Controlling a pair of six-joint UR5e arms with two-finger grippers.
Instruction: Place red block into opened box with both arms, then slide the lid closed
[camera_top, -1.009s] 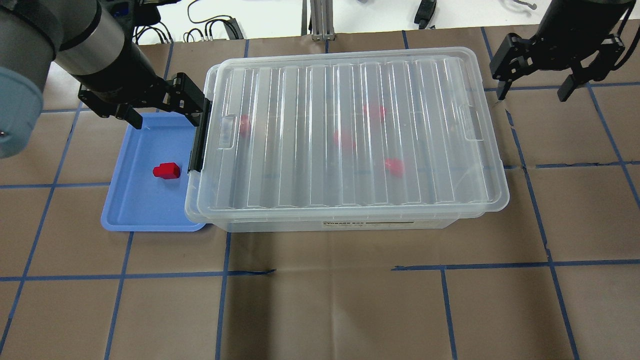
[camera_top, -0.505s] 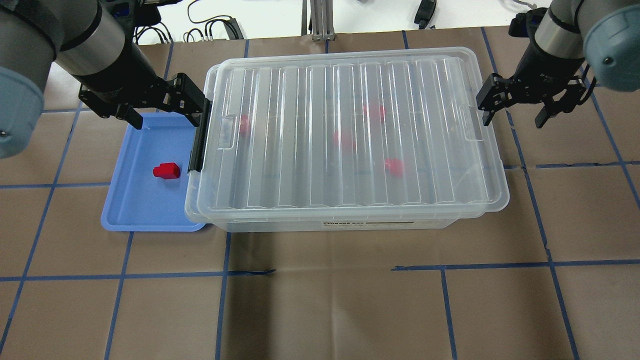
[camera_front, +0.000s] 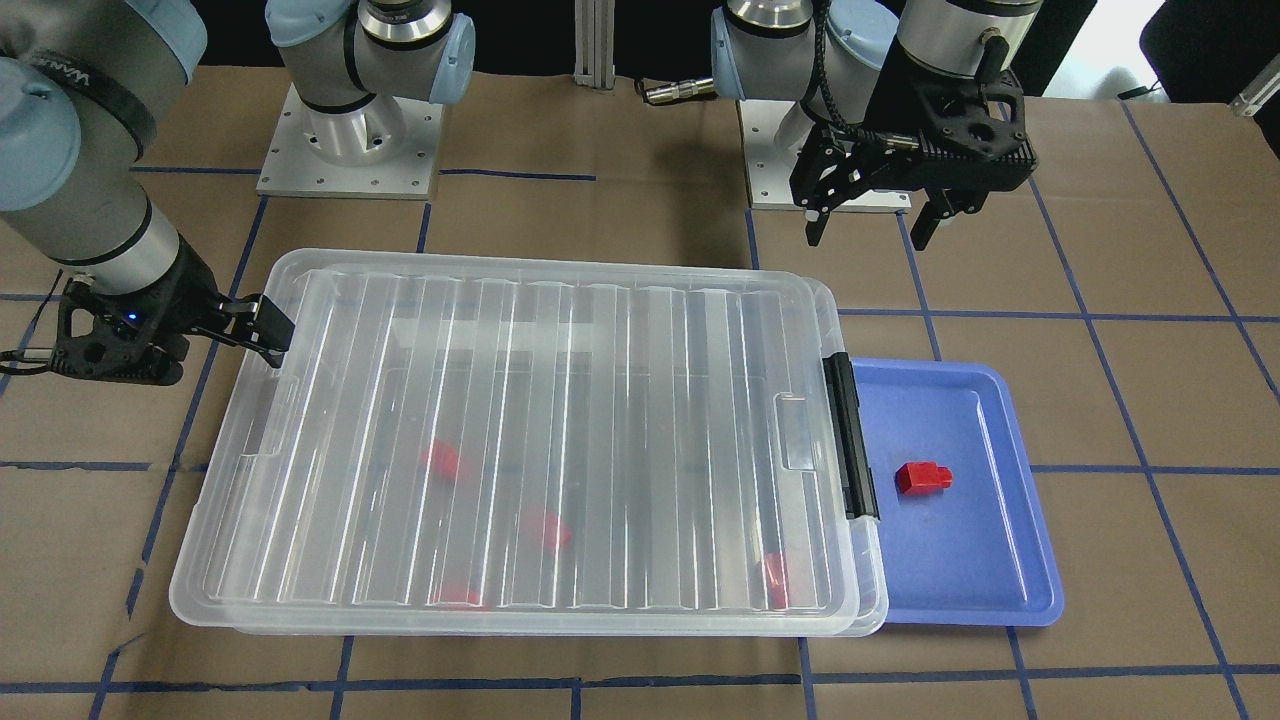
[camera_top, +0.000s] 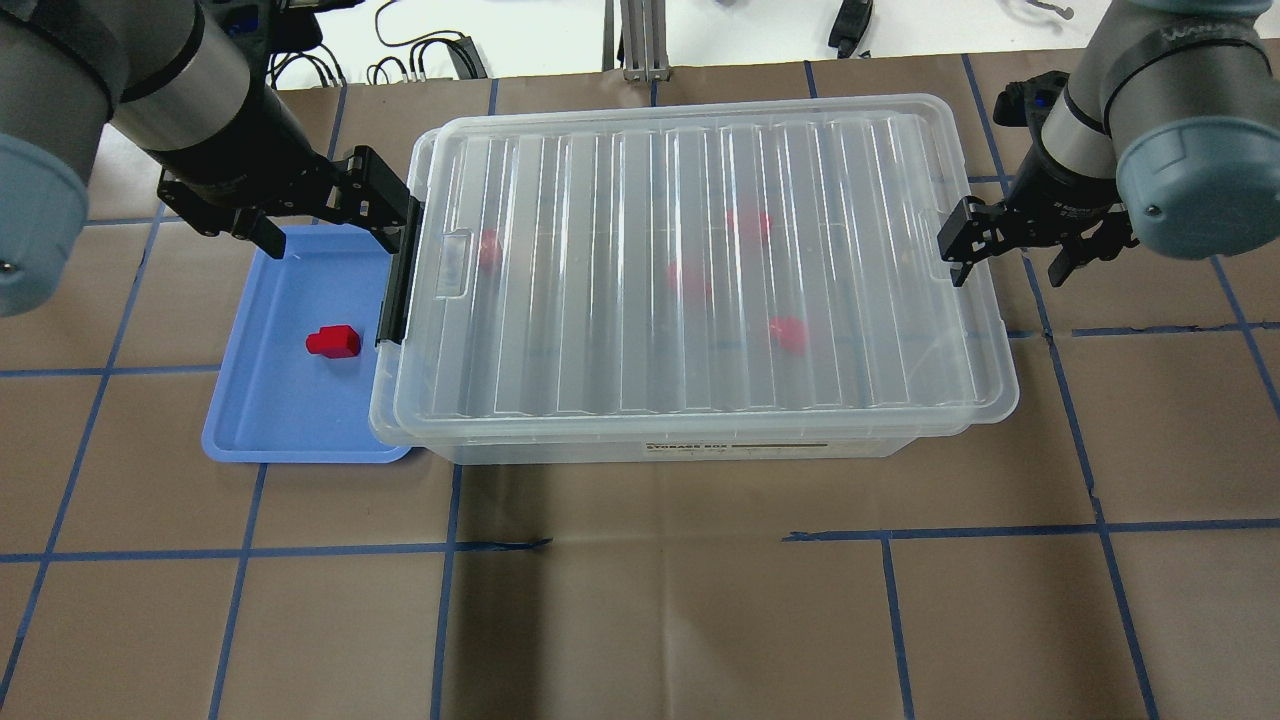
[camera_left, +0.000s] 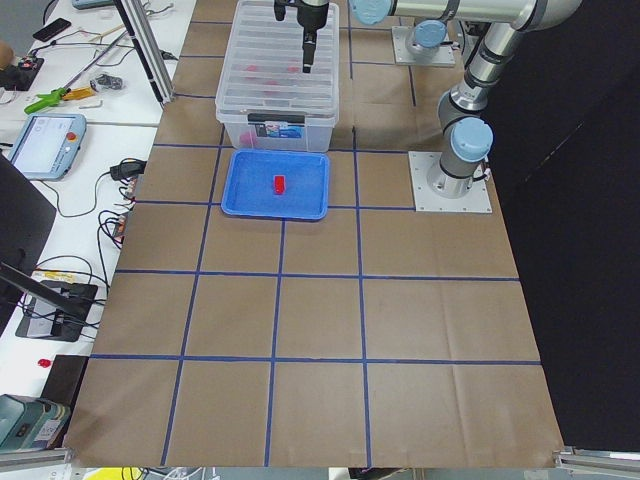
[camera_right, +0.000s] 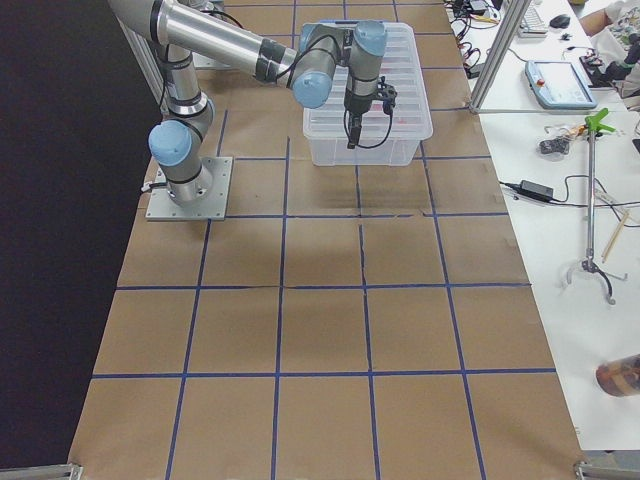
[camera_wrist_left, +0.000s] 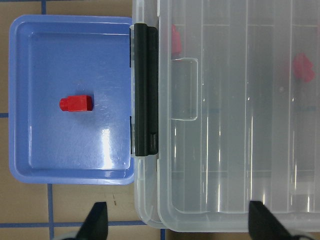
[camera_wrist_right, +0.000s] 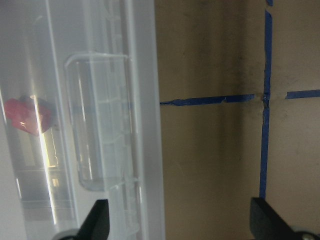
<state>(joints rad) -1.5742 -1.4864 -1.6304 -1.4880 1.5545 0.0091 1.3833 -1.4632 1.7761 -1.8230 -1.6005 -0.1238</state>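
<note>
One red block (camera_top: 333, 342) (camera_front: 922, 478) (camera_wrist_left: 76, 103) lies in the blue tray (camera_top: 268, 420) left of the box (camera_top: 680, 448). The ribbed clear lid (camera_top: 690, 270) (camera_front: 520, 440) lies over the box, and several red blocks show dimly through it. My left gripper (camera_top: 325, 215) (camera_wrist_left: 180, 225) hangs open, high over the tray's far edge and the black latch bar (camera_top: 397, 285). My right gripper (camera_top: 1008, 268) (camera_wrist_right: 180, 225) is open at the box's right short end. One of its fingers (camera_top: 955, 262) is over the lid's edge by the tab recess, the other over the table.
The brown table (camera_top: 640, 620) carries a blue tape grid. Cables and an aluminium post (camera_top: 635, 40) sit beyond its far edge. The tray's right side is up against the box's left end. A bench with tools and a tablet (camera_left: 45, 145) runs along the table's far side.
My right gripper has come down and inward from the far right to the lid's right edge. The left arm, lid and red block have not moved.
</note>
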